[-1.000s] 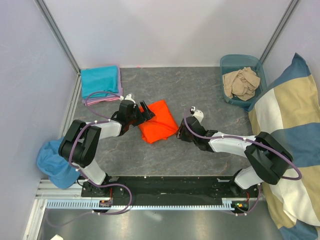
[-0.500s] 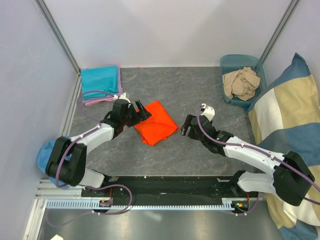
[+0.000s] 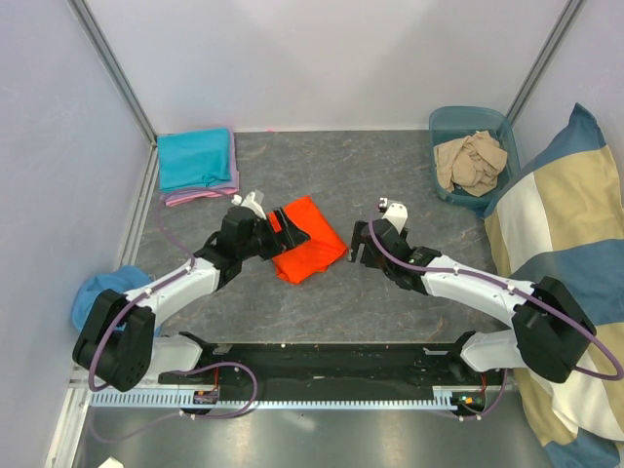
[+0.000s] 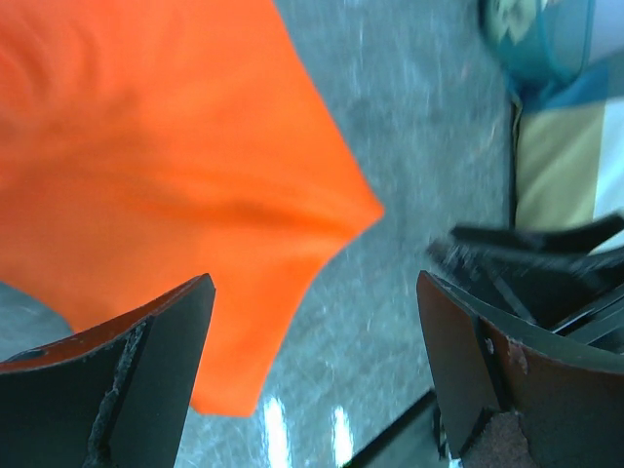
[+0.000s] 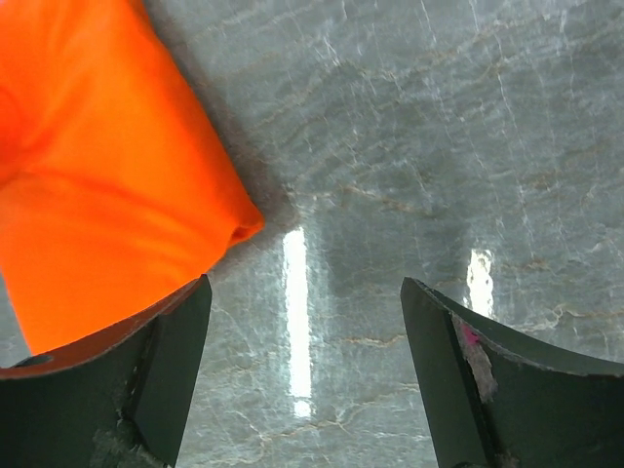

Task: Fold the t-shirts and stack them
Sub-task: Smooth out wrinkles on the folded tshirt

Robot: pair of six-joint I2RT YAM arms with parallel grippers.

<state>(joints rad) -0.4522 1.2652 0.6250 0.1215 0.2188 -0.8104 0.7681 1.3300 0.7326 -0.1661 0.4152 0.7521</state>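
Observation:
The folded orange t-shirt (image 3: pixel 312 244) lies flat mid-table and also shows in the left wrist view (image 4: pixel 146 166) and the right wrist view (image 5: pixel 88 185). My left gripper (image 3: pixel 291 230) is open and empty over the shirt's left edge (image 4: pixel 314 292). My right gripper (image 3: pixel 359 246) is open and empty just right of the shirt's right corner (image 5: pixel 304 288). A folded teal t-shirt (image 3: pixel 195 158) lies on a pink-lilac one (image 3: pixel 200 196) at the far left. A crumpled beige t-shirt (image 3: pixel 471 161) sits in the teal bin (image 3: pixel 441 122).
A blue cloth (image 3: pixel 105 304) hangs off the table's left edge. The big blue-and-beige cushion-like fabric (image 3: pixel 570 253) fills the right side. Walls and metal posts close in the back and left. The arms' base rail (image 3: pixel 322 363) runs along the near edge.
The right gripper rose a little beside the orange shirt's right corner. The left gripper shifted slightly right and nearer. The shirt has barely moved.

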